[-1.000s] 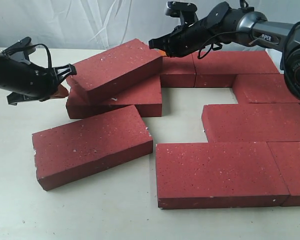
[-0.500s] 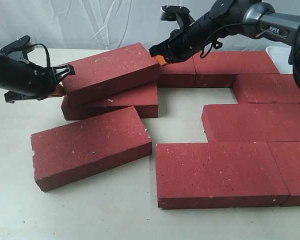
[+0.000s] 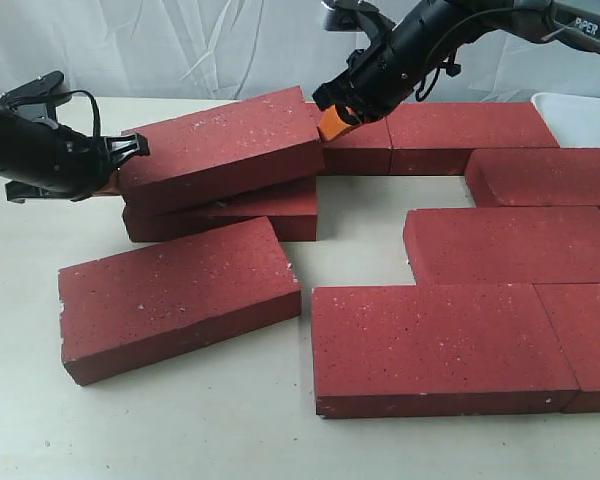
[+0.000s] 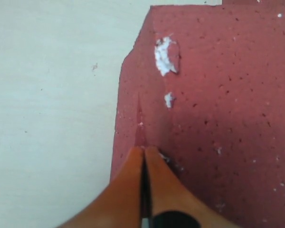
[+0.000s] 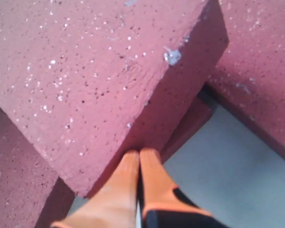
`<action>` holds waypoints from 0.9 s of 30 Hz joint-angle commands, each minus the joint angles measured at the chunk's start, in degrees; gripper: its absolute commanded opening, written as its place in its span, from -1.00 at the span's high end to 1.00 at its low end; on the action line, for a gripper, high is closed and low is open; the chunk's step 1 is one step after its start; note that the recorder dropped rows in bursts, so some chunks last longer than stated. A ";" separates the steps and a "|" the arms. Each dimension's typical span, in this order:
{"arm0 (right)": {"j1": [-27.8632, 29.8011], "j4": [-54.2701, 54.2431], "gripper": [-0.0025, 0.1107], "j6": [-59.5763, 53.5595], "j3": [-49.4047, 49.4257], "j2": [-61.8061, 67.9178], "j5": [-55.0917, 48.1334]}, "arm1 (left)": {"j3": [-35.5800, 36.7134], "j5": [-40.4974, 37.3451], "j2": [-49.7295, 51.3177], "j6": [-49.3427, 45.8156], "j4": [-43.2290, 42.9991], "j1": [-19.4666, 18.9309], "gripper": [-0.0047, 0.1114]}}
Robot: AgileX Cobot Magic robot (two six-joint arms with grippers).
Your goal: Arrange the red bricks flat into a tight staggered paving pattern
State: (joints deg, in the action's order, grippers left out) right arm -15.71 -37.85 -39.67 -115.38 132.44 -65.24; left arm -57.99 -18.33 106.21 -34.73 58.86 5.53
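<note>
Several red bricks lie on the pale table. One brick (image 3: pixel 225 148) rests tilted on top of another brick (image 3: pixel 242 212) at the back left. My left gripper (image 3: pixel 108 180) is shut, its orange tips (image 4: pixel 143 151) pressed against the left end of that pair. My right gripper (image 3: pixel 332 124) is shut too, its tips (image 5: pixel 140 153) against the tilted brick's (image 5: pixel 99 71) right end face. A loose brick (image 3: pixel 175 295) lies flat in front, skewed. Flat bricks (image 3: pixel 435 345) on the right form staggered rows with a bare rectangular gap (image 3: pixel 395 205) among them.
A white tray (image 3: pixel 585 115) stands at the back right edge. A white curtain hangs behind the table. Bare table (image 3: pixel 130 430) shows at the front left.
The tilted brick has been pushed left and settled lower on the brick beneath. The right gripper has risen and turned steeper at its right end. The loose front brick shifted slightly left.
</note>
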 commanded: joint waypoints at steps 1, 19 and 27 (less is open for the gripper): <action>-0.43 -2.31 0.97 1.47 -0.34 -0.35 -4.72 | -0.16 -4.79 -2.91 -0.36 -1.20 0.30 0.92; -7.62 9.09 0.97 13.73 -0.21 -8.18 -4.72 | 1.91 -20.16 -16.78 5.65 -14.02 0.30 0.92; -11.82 11.01 0.97 16.18 9.44 -14.27 -4.72 | 10.00 -23.10 -24.06 6.50 -18.54 0.30 0.92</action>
State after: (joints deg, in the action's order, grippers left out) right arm -24.61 -19.53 -23.83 -109.97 120.28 -69.36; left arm -49.28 -37.81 84.95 -28.50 37.26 4.70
